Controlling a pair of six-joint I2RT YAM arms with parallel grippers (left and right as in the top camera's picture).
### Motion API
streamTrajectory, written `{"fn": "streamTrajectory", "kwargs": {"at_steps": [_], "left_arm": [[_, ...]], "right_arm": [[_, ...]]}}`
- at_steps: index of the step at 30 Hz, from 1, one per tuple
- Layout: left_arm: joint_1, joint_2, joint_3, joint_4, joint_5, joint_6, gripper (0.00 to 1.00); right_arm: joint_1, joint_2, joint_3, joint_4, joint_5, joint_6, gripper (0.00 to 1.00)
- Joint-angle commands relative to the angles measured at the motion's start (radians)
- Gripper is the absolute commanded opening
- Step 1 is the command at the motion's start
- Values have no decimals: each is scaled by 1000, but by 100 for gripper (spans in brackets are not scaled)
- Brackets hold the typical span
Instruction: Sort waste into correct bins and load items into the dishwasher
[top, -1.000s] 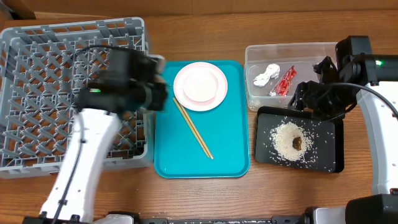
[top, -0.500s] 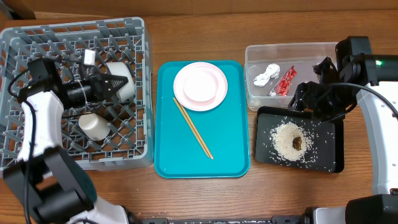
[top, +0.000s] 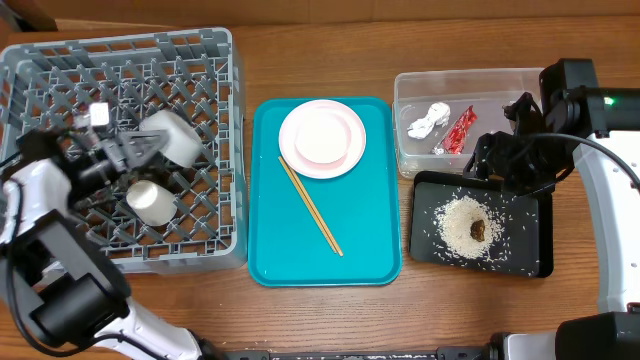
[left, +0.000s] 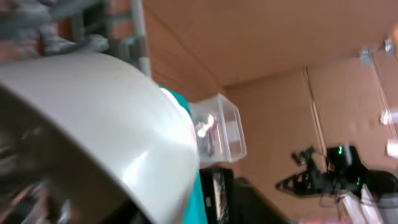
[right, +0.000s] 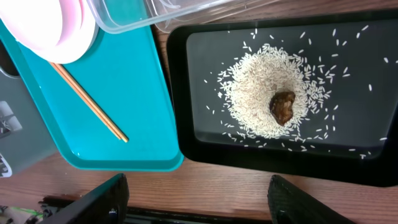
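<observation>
Our left gripper (top: 138, 150) reaches into the grey dishwasher rack (top: 30, 60) and sits right against the white bowl (top: 174, 136), which lies tipped on the lattice. In the left wrist view the bowl's pale curved wall fills the lower left of the frame and is blurred, so we cannot tell whether the gripper is spread or pinching the bowl. Just below the bowl in the rack lies the small white cup (top: 150, 202). Our right gripper (right: 198, 186) is spread wide and holds nothing; it hangs over the far edge of the black tray (top: 530, 250), where that tray meets the clear tub (top: 410, 95). On the black tray we see a heap of white rice grains (top: 458, 222) with more scattered around it, and the brown food lump (top: 479, 229) on top of the heap. In the tub lie the crumpled tissue (top: 428, 120) and, beside it, the red wrapper (top: 459, 128). Between rack and tub the teal tray (top: 300, 250) rests on the desk (top: 320, 320). It carries the white plate (top: 322, 160) with the pinkish bowl (top: 320, 135) on it, and the two chopsticks (top: 310, 205) lying together on a slant just below the plate.
</observation>
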Motion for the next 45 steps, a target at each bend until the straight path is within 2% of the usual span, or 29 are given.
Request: {"fn": "streamTrajectory", "kwargs": {"at_steps": [1, 4, 7, 8, 12, 15, 18, 19, 21, 23, 26, 30, 33, 39, 45], "left_arm": [[58, 1, 9, -34, -16, 19, 65], [66, -24, 10, -39, 23, 20, 79], [61, -75, 11, -40, 5, 20, 98], [56, -102, 11, -43, -14, 20, 100], [16, -218, 11, -69, -169, 5, 100], [-47, -306, 11, -80, -362, -93, 100], [-140, -388, 11, -141, -655, -241, 100], [-195, -416, 11, -199, -810, -297, 100], [-267, -432, 9, -262, -961, -357, 100], [-341, -433, 6, -305, -1030, -388, 100], [-461, -433, -19, -298, -1030, -386, 100], [-617, -430, -54, -212, -1028, -417, 100], [-745, -430, -60, -69, -1032, -414, 100], [-972, -403, -60, 270, -1062, -339, 100], [-1126, -276, -60, 451, -1159, -287, 100]], "right_arm": [[-2, -19, 23, 1, 3, -7, 73], [-2, -19, 23, 1, 3, -7, 73], [-2, -19, 23, -1, 3, -7, 73], [-2, -19, 23, -3, 3, -7, 73], [-2, -19, 23, -5, 3, -7, 73], [-2, -19, 23, -5, 3, -7, 73], [-2, -19, 23, -6, 3, -7, 73], [-2, -19, 23, -6, 3, -7, 73], [-2, -19, 23, -2, 3, -7, 73], [-2, -19, 23, -1, 3, -7, 73], [-2, -19, 23, -1, 3, -7, 73], [-2, -19, 23, -2, 3, -7, 73], [-2, -19, 23, -2, 3, -7, 73], [-2, -19, 23, -2, 3, -7, 73], [-2, -19, 23, -2, 3, -7, 73]]}}
